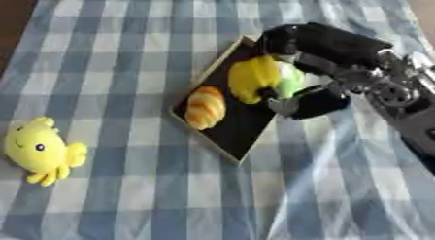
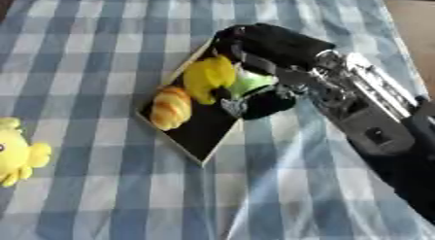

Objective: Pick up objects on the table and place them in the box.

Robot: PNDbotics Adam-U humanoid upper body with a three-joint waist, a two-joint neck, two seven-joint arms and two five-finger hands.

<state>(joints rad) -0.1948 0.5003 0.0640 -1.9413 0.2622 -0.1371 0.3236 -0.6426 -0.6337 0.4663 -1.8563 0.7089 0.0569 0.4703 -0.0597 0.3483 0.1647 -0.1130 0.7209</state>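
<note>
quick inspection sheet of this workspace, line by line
surface: blue and white checked tablecloth, wrinkled near the right side
job's things: shallow dark box holding a croissant; yellow and green soft toy over the box; yellow plush toy lying on the cloth at the left
clutter: nothing seen
hands: right hand curled round the yellow and green soft toy; left hand not in view
cables: nothing seen
surroundings: brown strip at the far corners

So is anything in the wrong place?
Yes, the yellow plush toy lies alone on the checked cloth, far left of the box. The bread is already inside, and the right hand holds a yellow-green toy over it.
</note>
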